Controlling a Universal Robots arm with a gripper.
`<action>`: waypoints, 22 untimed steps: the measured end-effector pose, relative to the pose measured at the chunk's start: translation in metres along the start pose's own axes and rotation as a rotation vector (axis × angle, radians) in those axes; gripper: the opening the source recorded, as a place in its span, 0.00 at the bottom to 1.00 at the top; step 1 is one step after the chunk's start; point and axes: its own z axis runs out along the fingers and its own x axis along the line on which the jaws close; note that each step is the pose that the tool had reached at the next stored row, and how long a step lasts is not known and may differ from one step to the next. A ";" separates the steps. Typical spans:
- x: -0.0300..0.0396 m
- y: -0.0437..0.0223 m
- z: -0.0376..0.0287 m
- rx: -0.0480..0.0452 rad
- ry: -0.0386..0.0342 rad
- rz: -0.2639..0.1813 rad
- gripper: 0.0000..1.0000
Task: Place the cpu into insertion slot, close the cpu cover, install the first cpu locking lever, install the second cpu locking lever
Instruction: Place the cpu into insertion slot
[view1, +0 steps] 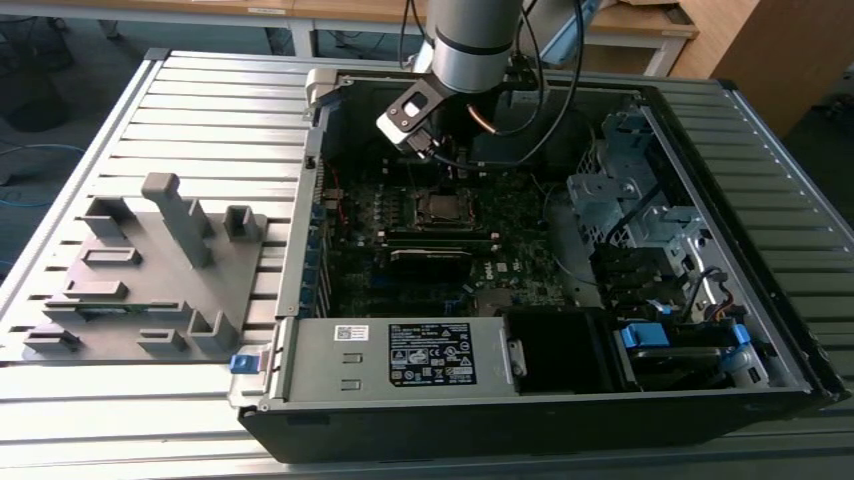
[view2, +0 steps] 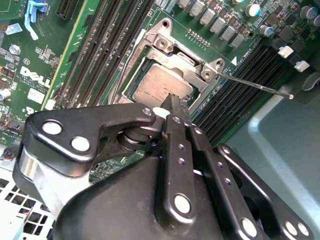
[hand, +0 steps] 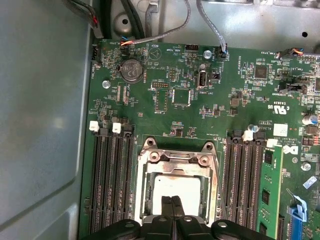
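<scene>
Fingers (hand: 168, 207) just above cpu (hand: 182, 185)

cpu (hand: 162, 186): silvery-grey top
cover (hand: 176, 159): bright silver metal
board (hand: 165, 70): dark green, speckled with small silver and black parts
slots (hand: 112, 180): black, in parallel stripes
tool (view2: 172, 103): glossy black, silver rivets
tabletop (view1: 214, 110): pale grey, ribbed stripes
jig (view1: 147, 280): plain grey, at the exterior view's left
</scene>
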 end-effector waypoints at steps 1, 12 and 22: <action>0.0000 0.0000 0.0000 0.0000 0.0000 0.000 0.10; 0.0000 0.0000 0.0001 0.0017 -0.0005 -0.072 0.10; 0.0000 0.0000 0.0002 0.0029 -0.0008 -0.125 0.10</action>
